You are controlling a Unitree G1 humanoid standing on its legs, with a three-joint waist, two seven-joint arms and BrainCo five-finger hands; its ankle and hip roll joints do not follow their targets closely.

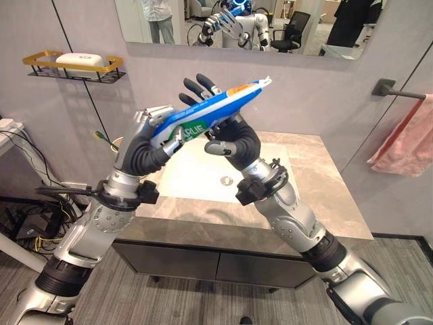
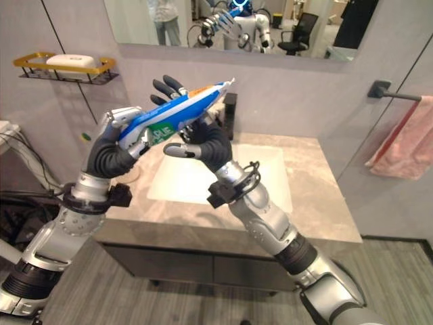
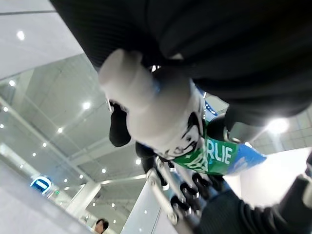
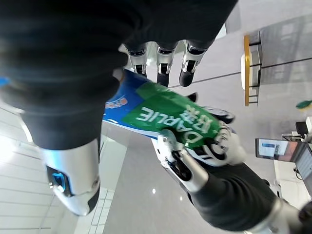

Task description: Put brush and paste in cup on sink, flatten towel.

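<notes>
A blue, green and white toothpaste tube (image 1: 210, 112) is held slanting in the air above the white sink basin (image 1: 196, 176). My left hand (image 1: 153, 120) is curled round its lower cap end (image 3: 146, 102). My right hand (image 1: 237, 135) lies against the tube's middle, its fingers (image 4: 165, 61) straight behind it and its thumb apart below. A pink towel (image 1: 406, 142) hangs bunched over a rail at the right wall. Something small and green (image 1: 101, 137) pokes out behind my left arm; I cannot tell what it is.
A marble counter (image 1: 325, 183) surrounds the basin, with a black tap (image 2: 230, 108) at its back. A gold wire shelf with a soap dish (image 1: 74, 66) is fixed to the left wall. A mirror (image 1: 304, 27) hangs above.
</notes>
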